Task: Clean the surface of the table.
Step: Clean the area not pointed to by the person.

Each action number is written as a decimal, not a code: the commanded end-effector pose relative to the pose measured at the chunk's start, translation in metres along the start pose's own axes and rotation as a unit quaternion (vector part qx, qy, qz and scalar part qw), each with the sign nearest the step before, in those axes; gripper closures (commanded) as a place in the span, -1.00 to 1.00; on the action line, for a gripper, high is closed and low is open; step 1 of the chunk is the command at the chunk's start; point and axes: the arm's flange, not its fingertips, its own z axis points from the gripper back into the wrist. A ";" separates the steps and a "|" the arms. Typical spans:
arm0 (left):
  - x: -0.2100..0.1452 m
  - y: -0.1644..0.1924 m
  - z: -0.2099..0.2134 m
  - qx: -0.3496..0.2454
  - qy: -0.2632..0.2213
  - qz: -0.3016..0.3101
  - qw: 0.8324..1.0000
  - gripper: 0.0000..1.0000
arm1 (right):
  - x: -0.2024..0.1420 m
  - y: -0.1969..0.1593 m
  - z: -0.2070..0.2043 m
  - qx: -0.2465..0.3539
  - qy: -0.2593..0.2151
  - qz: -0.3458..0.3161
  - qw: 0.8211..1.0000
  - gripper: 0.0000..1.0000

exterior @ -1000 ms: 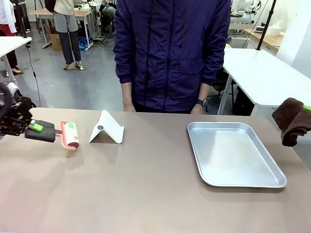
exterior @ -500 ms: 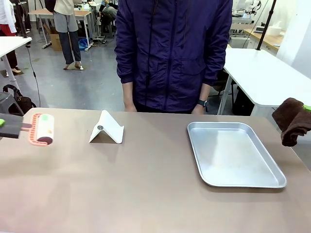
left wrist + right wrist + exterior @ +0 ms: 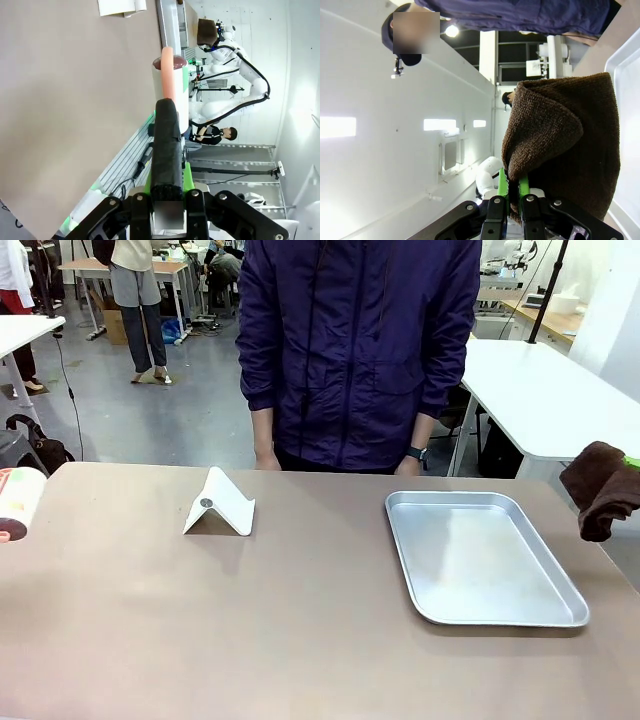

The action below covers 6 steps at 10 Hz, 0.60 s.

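Brownish table (image 3: 300, 640) spans lower half of front frame. Lint roller (image 3: 18, 502) at far left edge, by tabletop corner; left gripper (image 3: 169, 186) jaws clamped on its black handle (image 3: 166, 140). Right gripper (image 3: 512, 182) raised at right edge, pinching hanging brown cloth (image 3: 600, 488). Metal tray (image 3: 500, 623) and white stand (image 3: 220, 508) rest between.

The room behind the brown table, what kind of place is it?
Probably a lab or workshop: white work tables, a bare grey floor, a cardboard box and a black equipment stand.
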 end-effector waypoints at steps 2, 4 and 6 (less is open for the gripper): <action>0.005 -0.012 -0.012 0.023 -0.007 -0.006 1.000 0.55 | -0.001 0.004 0.000 0.005 0.003 0.004 1.000 0.82; 0.005 -0.012 -0.012 0.023 -0.007 -0.006 1.000 0.55 | -0.001 0.004 0.000 0.005 0.003 0.004 1.000 0.82; 0.005 -0.012 -0.012 0.023 -0.007 -0.006 1.000 0.55 | -0.001 0.004 0.000 0.005 0.003 0.004 1.000 0.82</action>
